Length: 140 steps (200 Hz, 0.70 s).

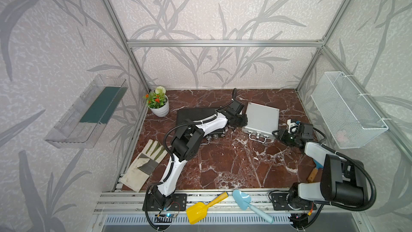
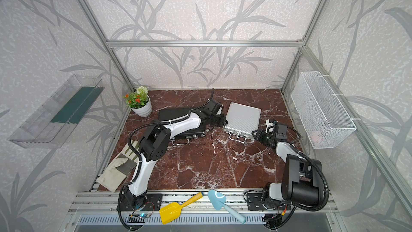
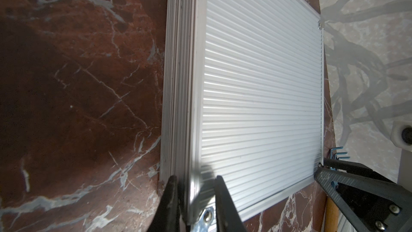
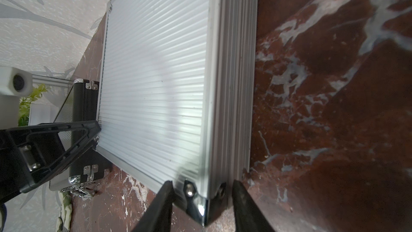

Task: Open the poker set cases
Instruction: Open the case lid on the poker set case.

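Leaf-patterned wallpaper [image 1: 223, 7] closes in a red-brown marble tabletop [image 1: 223, 164]. On it both cases lie flat with their lids down. The black case [image 1: 189, 113] sits left of centre, partly under the left arm. The silver case [image 1: 262, 117] lies just to its right, its chrome handle and latches [image 1: 258, 136] facing the robot.

Both arms work the silver one. The left claw [image 3: 196, 177] straddles its near left corner with a narrow gap, one finger by the side wall and one over the ribbed lid. Whether it presses cannot be told. The right claw [image 4: 201, 181] is partly open around the near right corner, with a sliver of space on each side.

The shell looks stiff and smooth, so it will not give, but it may slide on the polished stone. Pinching the lid rim at both front corners seems sound once the latches are freed. Their state is too small to read.
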Each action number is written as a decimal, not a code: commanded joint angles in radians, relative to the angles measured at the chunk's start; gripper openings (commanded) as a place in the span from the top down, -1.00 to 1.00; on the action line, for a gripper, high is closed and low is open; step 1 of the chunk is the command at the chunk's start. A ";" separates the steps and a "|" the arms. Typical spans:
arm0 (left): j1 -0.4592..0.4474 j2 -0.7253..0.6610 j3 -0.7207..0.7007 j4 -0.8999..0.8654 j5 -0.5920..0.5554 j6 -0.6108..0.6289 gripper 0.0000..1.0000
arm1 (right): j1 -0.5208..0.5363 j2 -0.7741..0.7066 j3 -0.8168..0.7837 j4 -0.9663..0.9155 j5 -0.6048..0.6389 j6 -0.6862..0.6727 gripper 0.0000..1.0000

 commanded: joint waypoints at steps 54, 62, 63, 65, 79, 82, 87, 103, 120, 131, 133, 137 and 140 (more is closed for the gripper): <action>-0.035 0.008 -0.045 0.007 0.048 -0.028 0.68 | -0.003 0.014 0.014 0.014 -0.027 0.006 0.39; -0.039 0.003 -0.053 0.014 0.047 -0.031 0.68 | -0.003 0.013 0.011 0.011 -0.029 0.005 0.39; -0.039 0.002 -0.053 0.015 0.047 -0.031 0.68 | -0.003 0.012 0.011 0.011 -0.029 0.005 0.39; -0.040 0.001 -0.054 0.016 0.047 -0.032 0.68 | -0.003 0.012 0.011 0.011 -0.030 0.005 0.39; -0.045 -0.004 -0.060 0.024 0.053 -0.039 0.68 | -0.003 0.009 0.008 0.006 -0.035 0.003 0.39; -0.047 -0.005 -0.063 0.024 0.053 -0.041 0.68 | -0.003 0.007 0.007 0.007 -0.036 0.003 0.39; -0.049 -0.010 -0.067 0.028 0.055 -0.044 0.68 | -0.003 0.004 0.006 0.005 -0.041 0.004 0.39; -0.059 -0.024 -0.085 0.047 0.054 -0.052 0.68 | -0.003 -0.007 0.001 -0.001 -0.054 0.005 0.39; -0.069 -0.035 -0.101 0.062 0.056 -0.062 0.68 | -0.003 -0.022 -0.006 -0.008 -0.062 0.007 0.39; -0.075 -0.042 -0.113 0.079 0.063 -0.073 0.70 | -0.004 -0.036 -0.013 -0.012 -0.066 0.009 0.40; -0.076 -0.043 -0.115 0.081 0.064 -0.074 0.70 | -0.003 -0.039 -0.016 -0.012 -0.067 0.009 0.40; -0.078 -0.046 -0.119 0.088 0.066 -0.080 0.70 | -0.004 -0.044 -0.018 -0.015 -0.071 0.009 0.40; -0.079 -0.048 -0.122 0.092 0.068 -0.082 0.70 | -0.003 -0.048 -0.019 -0.015 -0.073 0.009 0.41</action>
